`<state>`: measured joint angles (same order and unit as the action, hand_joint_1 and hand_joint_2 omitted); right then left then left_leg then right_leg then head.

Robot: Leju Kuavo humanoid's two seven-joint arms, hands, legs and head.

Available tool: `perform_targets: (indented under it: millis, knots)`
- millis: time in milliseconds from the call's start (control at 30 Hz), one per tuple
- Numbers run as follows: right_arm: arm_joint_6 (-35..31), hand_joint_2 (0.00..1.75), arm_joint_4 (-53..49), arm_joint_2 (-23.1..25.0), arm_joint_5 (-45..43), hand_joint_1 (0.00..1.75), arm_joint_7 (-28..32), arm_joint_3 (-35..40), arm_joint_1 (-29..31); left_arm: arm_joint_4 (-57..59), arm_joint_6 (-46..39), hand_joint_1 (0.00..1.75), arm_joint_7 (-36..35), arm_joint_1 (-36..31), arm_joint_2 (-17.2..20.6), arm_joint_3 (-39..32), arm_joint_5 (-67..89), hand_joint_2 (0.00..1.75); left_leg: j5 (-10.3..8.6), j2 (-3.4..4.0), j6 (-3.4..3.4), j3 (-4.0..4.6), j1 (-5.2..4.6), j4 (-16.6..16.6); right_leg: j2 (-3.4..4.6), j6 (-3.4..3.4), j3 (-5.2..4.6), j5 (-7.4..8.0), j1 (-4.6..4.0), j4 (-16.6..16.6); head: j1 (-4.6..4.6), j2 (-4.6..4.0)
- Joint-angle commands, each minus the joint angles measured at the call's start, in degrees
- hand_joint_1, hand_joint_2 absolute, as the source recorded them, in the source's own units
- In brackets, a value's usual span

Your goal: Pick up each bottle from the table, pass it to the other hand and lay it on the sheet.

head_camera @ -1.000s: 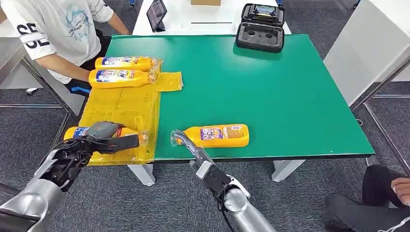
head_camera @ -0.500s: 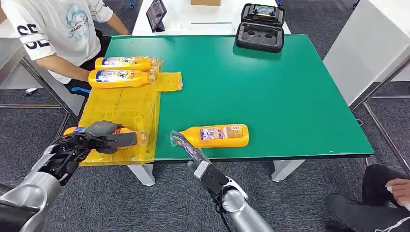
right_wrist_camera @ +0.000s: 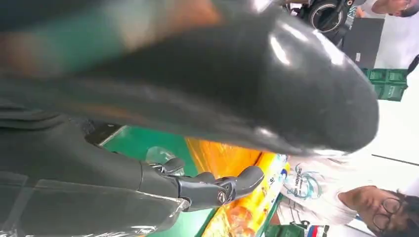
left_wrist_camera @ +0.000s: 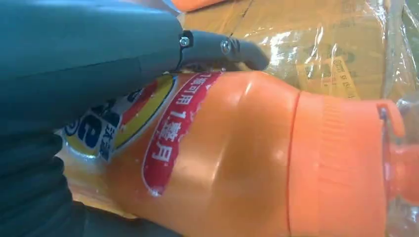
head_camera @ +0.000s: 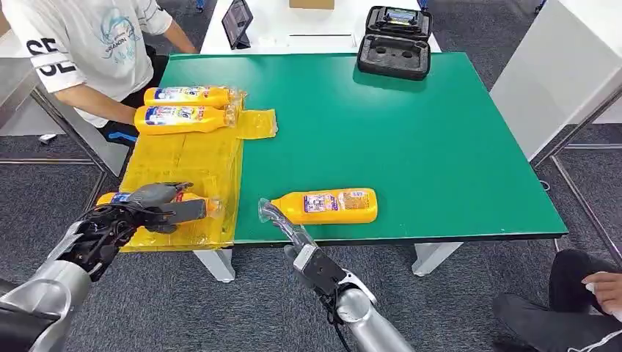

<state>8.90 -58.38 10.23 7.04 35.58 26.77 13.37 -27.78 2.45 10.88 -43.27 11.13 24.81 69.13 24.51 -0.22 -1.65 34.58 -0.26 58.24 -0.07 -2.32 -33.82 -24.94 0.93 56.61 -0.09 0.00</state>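
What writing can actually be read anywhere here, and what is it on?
"SE": white T-shirt of the person at the table.
"1" among red-banner characters: bottle under the left hand; the rest is unclear.
Labels on the other bottles and the shirt's chest print: too small to read.

This looks like a robotics lab or test room. A green-topped work table (head_camera: 411, 132) on white legs stands on grey carpet tiles (head_camera: 242, 308). An open black foam-lined equipment case (head_camera: 394, 42) sits at its far edge, with a tablet (head_camera: 238, 20) propped on a white table (head_camera: 293, 37) behind it. A person in a white T-shirt (head_camera: 81, 44) sits at the table's far left corner, and another person's knee (head_camera: 572, 293) shows at lower right.
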Motion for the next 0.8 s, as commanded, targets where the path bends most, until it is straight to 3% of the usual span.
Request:
perform_targets:
  millis: [33,333,367,533,800]
  knots:
    - [-0.57,0.0,3.52,-0.45,-0.36,0.0,-0.67,-0.01,1.19,3.18,-0.75,0.0,-0.91,2.0,0.56,0.97,0.05,1.75,0.07,0.16,0.1,-0.31,0.04,-0.12,0.14,0.09,0.27,-0.02,-0.05,-0.13,0.02,0.0]
    - [-0.2,0.0,3.9,-0.5,-0.38,0.0,-0.62,0.02,1.05,2.45,-0.17,0.0,-0.08,1.93,1.27,0.83,-0.19,1.75,0.06,0.2,0.13,-0.35,0.09,-0.12,0.19,0.12,0.31,0.02,-0.09,-0.15,0.02,0.0]
    - [-0.29,0.0,4.21,-0.46,-0.39,0.0,-0.62,-0.04,1.21,2.5,0.37,0.0,0.49,1.74,1.47,0.76,-0.42,0.0,0.04,0.15,0.09,-0.31,0.04,-0.11,0.14,0.08,0.25,0.01,-0.04,-0.1,0.02,0.0]
    - [1.94,0.0,5.31,-0.64,-1.75,0.0,0.51,-0.13,1.28,3.09,3.44,0.0,4.32,0.49,1.58,1.12,-1.84,0.0,0.04,0.12,0.12,-0.37,0.07,-0.09,0.1,0.1,0.33,-0.01,-0.08,-0.12,0.0,0.0]
    - [1.25,0.0,5.83,-0.31,-1.72,0.0,0.33,-0.5,1.97,3.28,3.11,0.0,4.7,-0.94,0.57,1.34,-2.33,0.0,-0.01,0.02,0.14,-0.29,0.09,-0.04,0.01,0.11,0.31,0.01,-0.09,-0.08,0.02,0.0]
